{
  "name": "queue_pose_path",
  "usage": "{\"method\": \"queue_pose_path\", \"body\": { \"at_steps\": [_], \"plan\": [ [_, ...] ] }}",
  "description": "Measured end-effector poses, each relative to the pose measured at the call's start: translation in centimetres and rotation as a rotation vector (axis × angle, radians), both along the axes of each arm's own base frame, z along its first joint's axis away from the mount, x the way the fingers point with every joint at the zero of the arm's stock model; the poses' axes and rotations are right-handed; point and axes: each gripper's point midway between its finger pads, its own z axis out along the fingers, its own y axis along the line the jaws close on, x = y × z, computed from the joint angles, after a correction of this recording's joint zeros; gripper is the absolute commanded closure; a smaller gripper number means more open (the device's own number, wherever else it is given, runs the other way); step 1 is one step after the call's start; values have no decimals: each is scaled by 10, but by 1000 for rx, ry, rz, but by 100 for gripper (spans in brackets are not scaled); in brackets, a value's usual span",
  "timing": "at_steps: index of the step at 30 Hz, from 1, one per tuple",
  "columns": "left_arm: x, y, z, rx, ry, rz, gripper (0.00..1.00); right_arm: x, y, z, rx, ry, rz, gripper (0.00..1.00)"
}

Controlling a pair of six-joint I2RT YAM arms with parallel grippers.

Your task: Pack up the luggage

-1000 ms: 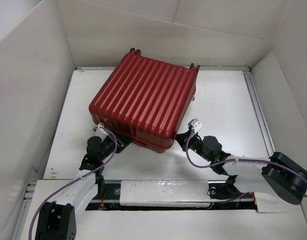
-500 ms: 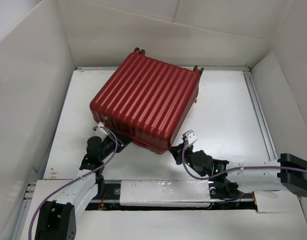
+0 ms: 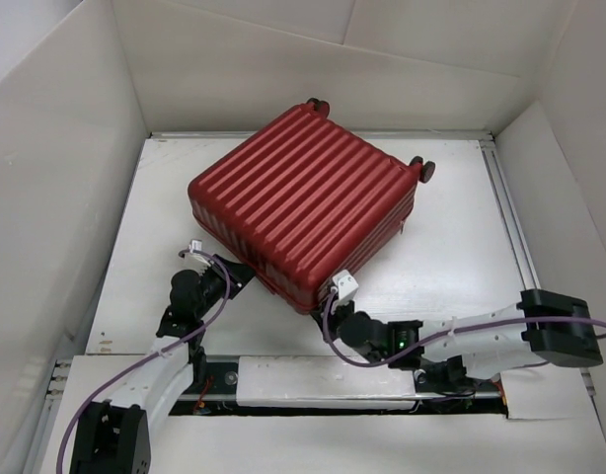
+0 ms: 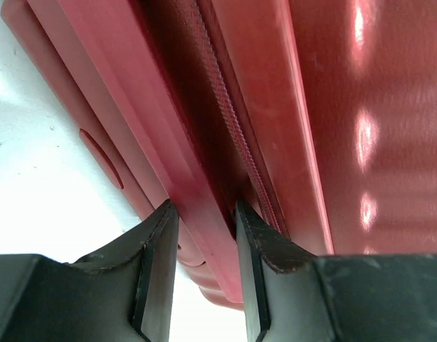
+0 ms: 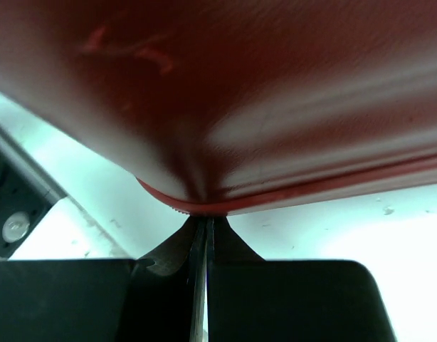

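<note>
The dark red ribbed hard-shell suitcase is lying closed and askew mid-way across the white table — the left gripper is pinching its near rim, the right gripper, shut empty, is pressing its near corner — so seemingly only fastening is remaining.

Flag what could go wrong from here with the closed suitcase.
1. The left gripper pinches only a thin rim of the luggage beside the zipper; it may slip off if the case turns.
2. The right gripper, shut, meets the rounded near corner tip-on; a push could skid off underneath.
3. The far wheel sits close to the back wall; it might jam.
</note>
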Motion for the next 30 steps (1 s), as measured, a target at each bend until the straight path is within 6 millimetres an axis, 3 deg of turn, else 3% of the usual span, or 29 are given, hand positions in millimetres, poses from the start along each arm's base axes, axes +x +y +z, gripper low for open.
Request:
{"method": "queue_pose_path", "body": {
  "at_steps": [8,16,20,26,30],
  "plan": [
    [-4,-6,-1,12,-11,-10,100,17,-17,9,72,100,131,100],
    [-28,-73,-7,111,-67,-18,100,31,-83,10,52,141,104,100],
    [-26,-98,-4,75,-74,8,100,41,-106,6,33,171,61,100],
    [-7,-115,-3,-13,-93,105,100,53,-106,2,21,149,-56,100],
    [-3,-116,-2,-52,-100,133,100,46,-98,2,-1,102,-136,100]
  ]
}}
